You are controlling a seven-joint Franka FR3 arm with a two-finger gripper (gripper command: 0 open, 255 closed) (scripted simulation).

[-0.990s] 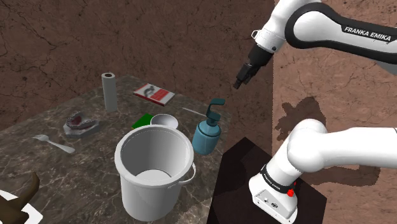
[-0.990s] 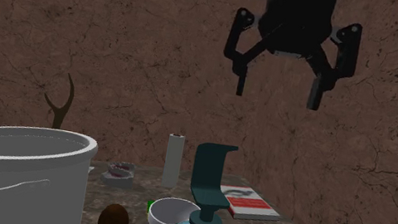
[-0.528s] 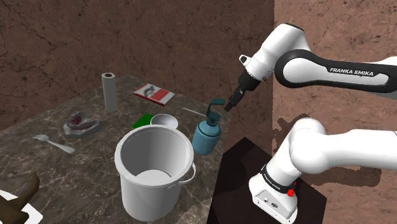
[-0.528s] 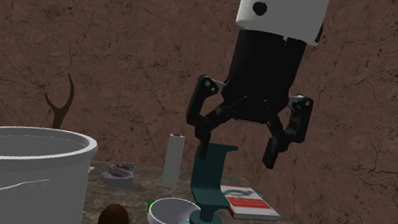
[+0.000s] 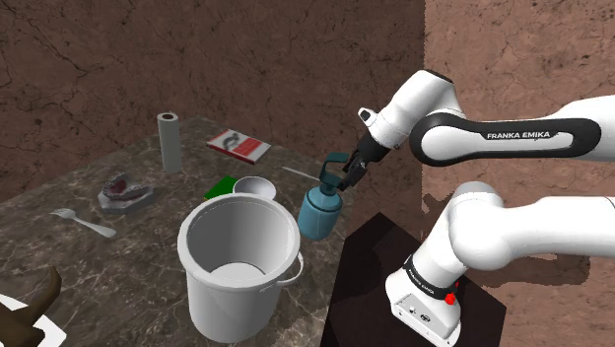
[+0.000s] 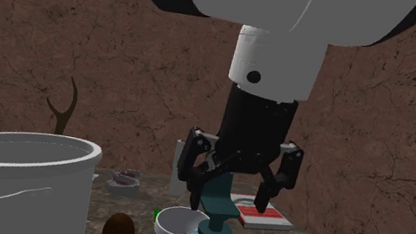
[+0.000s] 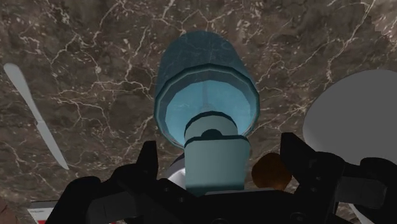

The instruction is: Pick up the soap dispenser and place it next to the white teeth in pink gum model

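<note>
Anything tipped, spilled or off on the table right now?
Nothing stands out. The soap dispenser, the white bucket and the paper roll all stand upright, and nothing is spilled. The gripper is open, straddling the dispenser's pump without clasping it.

Shoulder view: the soap dispenser's (image 5: 320,212) pump head is partly covered by the gripper (image 5: 337,179). The white bucket (image 5: 239,261) hides the near sides of a small bowl (image 5: 254,184) and a green object (image 5: 223,184) (too little shows to name it). A brown antler-like shape (image 5: 30,306) is cut off at the lower left corner. Second exterior view: the bottom edge cuts off the dispenser's bottle, and one gripper finger crosses the red and white book (image 6: 276,222).
</note>
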